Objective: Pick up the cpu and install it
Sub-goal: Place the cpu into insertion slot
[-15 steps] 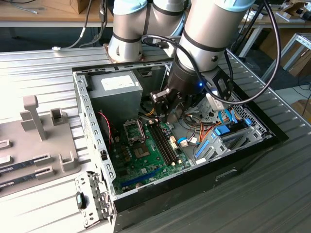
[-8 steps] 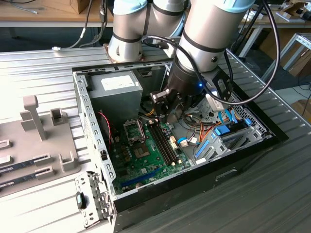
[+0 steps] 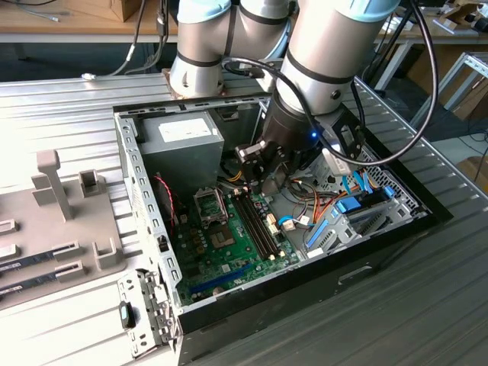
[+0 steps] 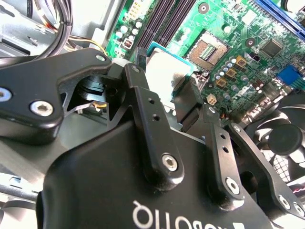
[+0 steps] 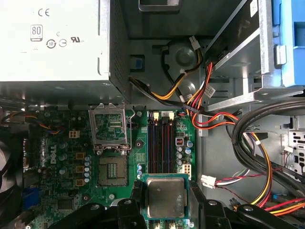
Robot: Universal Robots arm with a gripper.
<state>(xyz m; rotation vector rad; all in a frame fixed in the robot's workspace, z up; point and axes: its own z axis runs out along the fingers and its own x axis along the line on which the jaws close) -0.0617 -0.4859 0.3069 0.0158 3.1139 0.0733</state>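
One open case (image 3: pixel 134 171) gives the arm (image 3: pixel 328 53) top access. Supply (image 5: pixel 52 43) fills a corner of it; board (image 5: pixel 93 193) lines its floor. Gripper (image 3: pixel 259 181) is clenched on the cpu (image 5: pixel 165 196) by two edges, holding it flat above the memory slots (image 5: pixel 162 143), just beside the socket (image 5: pixel 113 168). Frame (image 5: pixel 110 125) stands flipped open, leaving the socket bare for seating; cables (image 5: pixel 209 109) crowd the slots' other side.
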